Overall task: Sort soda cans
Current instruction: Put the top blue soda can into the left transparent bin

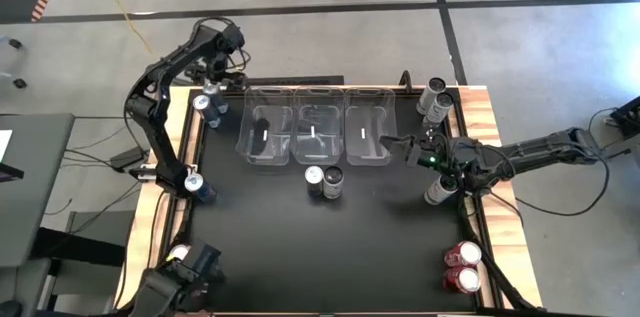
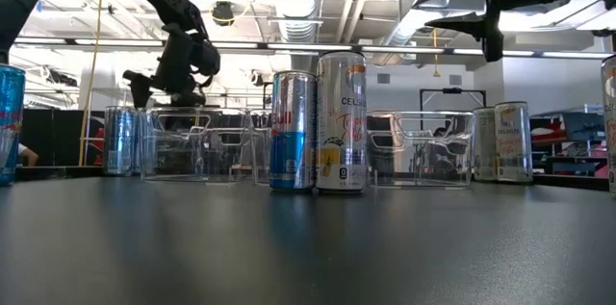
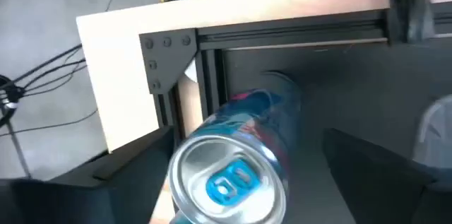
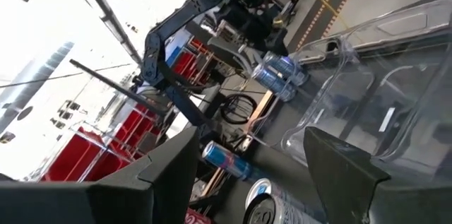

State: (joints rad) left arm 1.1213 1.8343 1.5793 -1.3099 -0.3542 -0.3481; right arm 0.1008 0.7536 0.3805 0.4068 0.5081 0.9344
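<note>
Blue-silver can (image 3: pixel 233 164) fills the left wrist view, between the left end effector (image 1: pixel 213 84)'s wide fingers at the surface's upper-left corner. Closing off-centre could topple it into neighbouring cans (image 1: pixel 203 105). Right end effector (image 1: pixel 400 147), open and empty, hovers by the bins (image 1: pixel 314 127).

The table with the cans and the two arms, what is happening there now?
The robot is sorting soda cans. The left gripper hangs over a blue can at the table's far left corner, fingers spread around it, not yet gripping. The right gripper waits open and empty over the right-hand clear bin. All three bins look empty; two cans stand in the middle and two red cans at the near right.
</note>
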